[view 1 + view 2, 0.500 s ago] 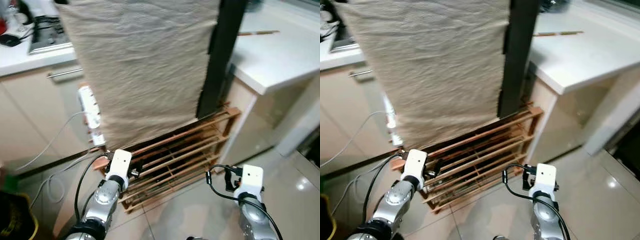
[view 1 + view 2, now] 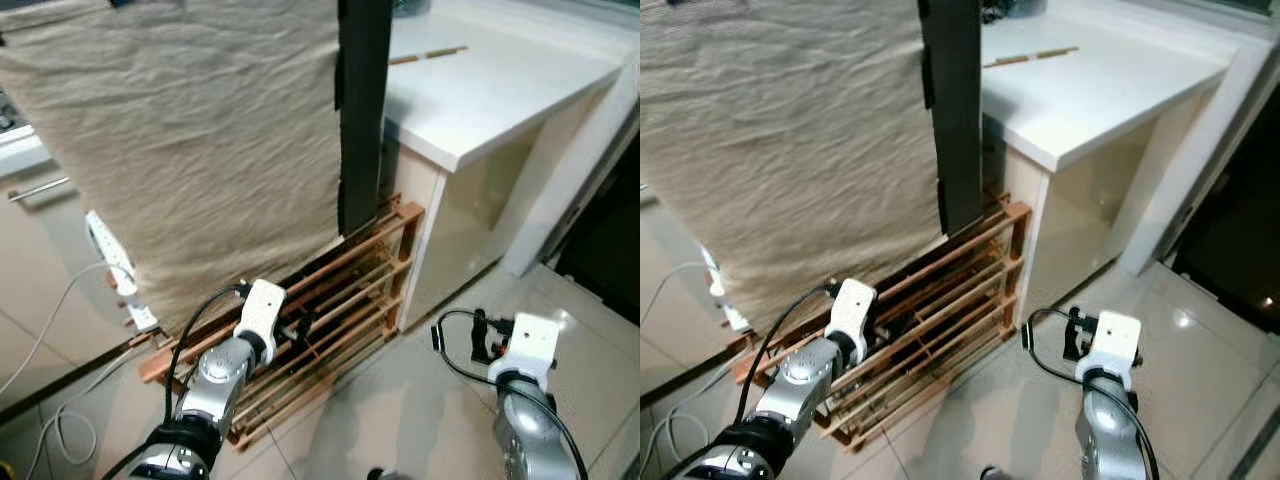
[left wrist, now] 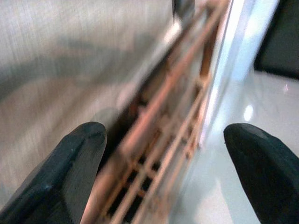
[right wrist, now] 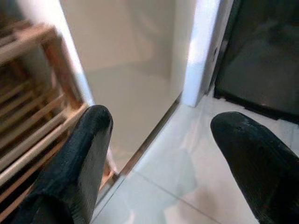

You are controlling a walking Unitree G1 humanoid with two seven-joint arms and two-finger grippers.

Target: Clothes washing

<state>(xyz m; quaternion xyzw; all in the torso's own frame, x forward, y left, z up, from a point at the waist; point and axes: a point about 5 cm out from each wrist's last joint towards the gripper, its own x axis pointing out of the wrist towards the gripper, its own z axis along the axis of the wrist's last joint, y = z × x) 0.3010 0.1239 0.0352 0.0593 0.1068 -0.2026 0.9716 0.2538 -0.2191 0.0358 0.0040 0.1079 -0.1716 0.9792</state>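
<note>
1. Cloth comes first: a wide beige wrinkled fabric sheet [image 2: 190,150] hangs over the front of the counter, its lower edge draping down to the top of a low slatted wooden rack [image 2: 330,310] on the floor. You would judge this a cover, not the laundry.
2. Beside it a tall dark vertical panel [image 2: 362,110] stands between the fabric and a white countertop [image 2: 500,85], which carries a thin wooden stick [image 2: 428,55].
3. Your left gripper [image 3: 163,158] is held low, just in front of the rack, its black fingers [image 3: 70,168] spread wide with nothing between them; it points along the rack's rails at the fabric's hem.
4. Your right gripper [image 4: 163,154] hangs over the pale tiled floor [image 2: 440,400] near the cabinet's corner, fingers likewise parted and empty.
5. A white power strip [image 2: 118,275] with cable lies against the cabinet by the fabric; you should mind it when reaching.
6. Judged from this, no garment is yet taken.
</note>
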